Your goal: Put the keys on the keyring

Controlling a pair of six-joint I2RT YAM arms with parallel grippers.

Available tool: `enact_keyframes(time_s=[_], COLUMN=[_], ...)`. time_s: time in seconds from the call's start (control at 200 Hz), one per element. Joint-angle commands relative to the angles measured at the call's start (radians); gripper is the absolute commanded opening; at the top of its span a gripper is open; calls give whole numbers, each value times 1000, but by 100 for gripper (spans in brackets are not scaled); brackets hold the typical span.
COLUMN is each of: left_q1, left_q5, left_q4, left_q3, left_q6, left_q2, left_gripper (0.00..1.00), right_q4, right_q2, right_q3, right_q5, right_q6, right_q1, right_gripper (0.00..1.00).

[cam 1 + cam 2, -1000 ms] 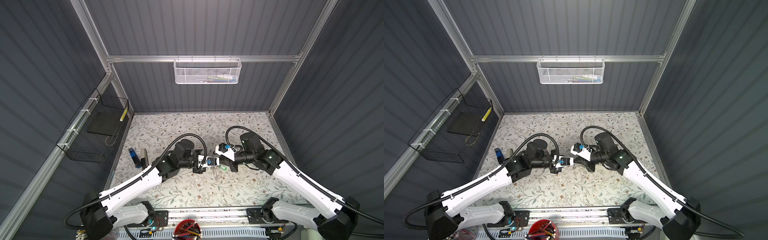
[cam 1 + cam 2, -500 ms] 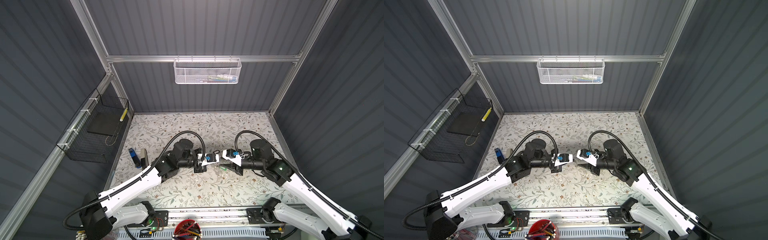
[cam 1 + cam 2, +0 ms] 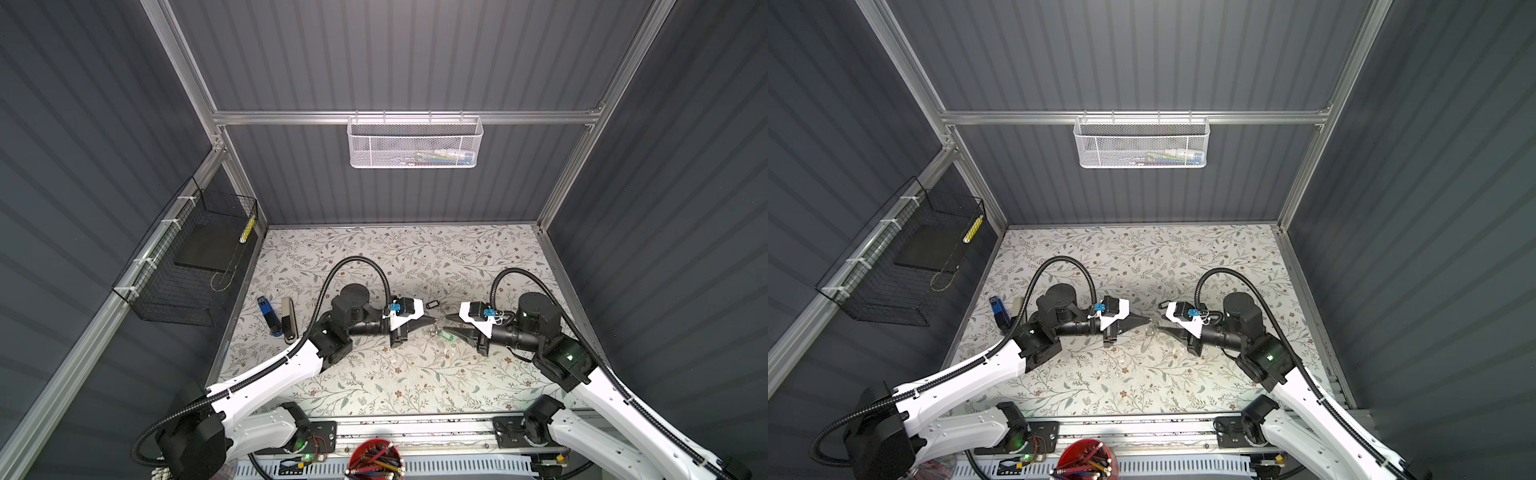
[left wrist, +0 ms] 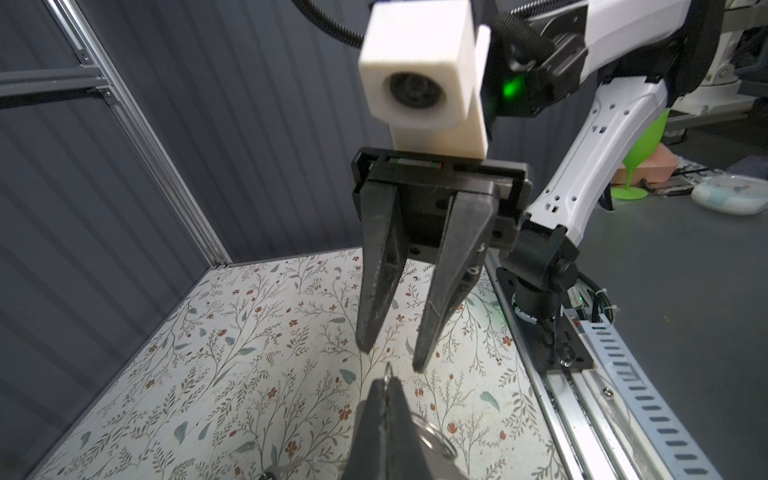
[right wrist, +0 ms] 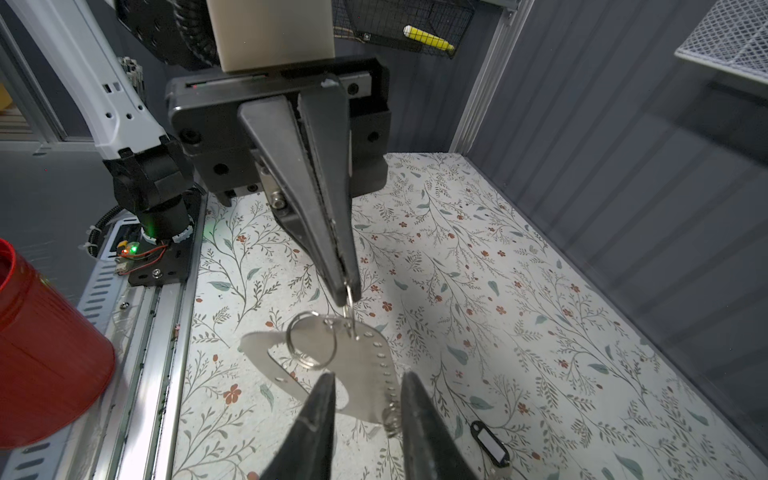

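My left gripper [image 5: 345, 286] is shut on a small wire ring, and the grey flat keyring [image 5: 365, 357] with its row of holes hangs from that ring. A bigger wire ring [image 5: 311, 340] dangles on it too. My right gripper [image 5: 368, 388] faces it, open, with its tips just short of the plate and nothing between them. In both top views the two grippers [image 3: 434, 319] [image 3: 446, 323] meet tip to tip at mid-table [image 3: 1148, 320] [image 3: 1161, 324]. The black-tagged key [image 5: 490, 446] [image 3: 432, 304] lies on the mat. The green tag [image 3: 449, 334] shows beside the right fingers; whether it hangs or lies I cannot tell.
A blue object [image 3: 269, 316] and a dark flat tool [image 3: 289, 319] lie at the mat's left edge. A black wire basket [image 3: 195, 257] hangs on the left wall, and a white mesh basket [image 3: 415, 141] hangs on the back wall. A red pencil cup [image 3: 374, 459] stands by the front rail.
My right gripper has opened and drawn back to the right, away from the left gripper. The left gripper has shut fully, turned and risen a little, with the keyring hanging from it.
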Motion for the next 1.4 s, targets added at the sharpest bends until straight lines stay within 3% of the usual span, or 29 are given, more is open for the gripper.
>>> enact_keyframes(time_s=[0.0,0.45,0.915,1.391], left_q1=[3,4,3,3], left_q5=[57,83,114,137], left_q4=[209,337,301,285], left_q3=[-24,-43,-33,-25], left_q6=[-120,-188,-181,-182], left_q2=[-2,52,42,50], left_gripper=[0,0,0,0], right_q4=[92,267,274,312], right_q2=[-2,45,-67,-65], right_q3=[-22,-58,-124,-118], right_q5=[-59,-72,-6,-38], right_q6=[62,113,135,158], right_q1=[-1,50,50,49], right_gripper=[29,26,25,23])
